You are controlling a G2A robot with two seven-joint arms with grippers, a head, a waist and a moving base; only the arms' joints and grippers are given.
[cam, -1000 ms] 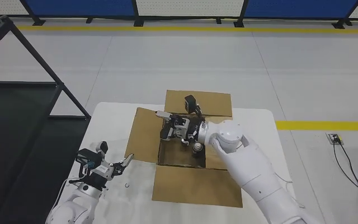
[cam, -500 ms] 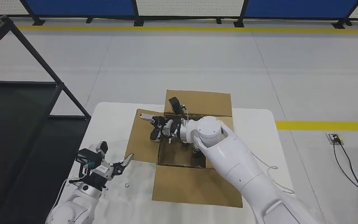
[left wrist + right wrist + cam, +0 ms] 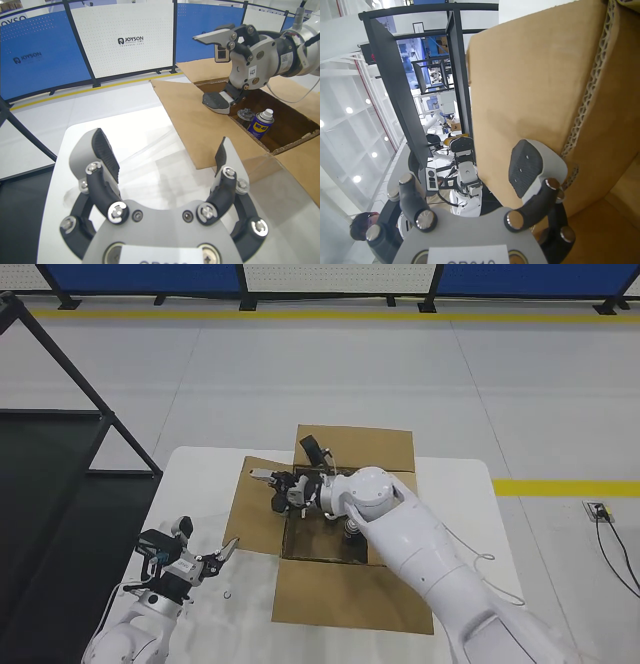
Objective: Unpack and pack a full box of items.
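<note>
An open cardboard box (image 3: pixel 350 599) stands in the middle of the white table (image 3: pixel 200 484), its flaps spread flat. Inside it, the left wrist view shows a blue spray can (image 3: pixel 261 125) upright beside a small metallic item (image 3: pixel 245 113). My right gripper (image 3: pixel 265 488) hovers open over the box's left flap (image 3: pixel 190 120), just past the edge of the opening, with nothing between its fingers (image 3: pixel 527 167). My left gripper (image 3: pixel 162 147) is open and empty low over the table, at the front left (image 3: pixel 225 554) and apart from the box.
A small ring-like piece (image 3: pixel 228 594) lies on the table near the left gripper. A black frame (image 3: pixel 60 374) stands off the table's left side. Bare table surface stretches left of the box.
The right gripper has swung left, from over the box opening to over the left flap, most of it in the first half second. The left arm has stayed still.
</note>
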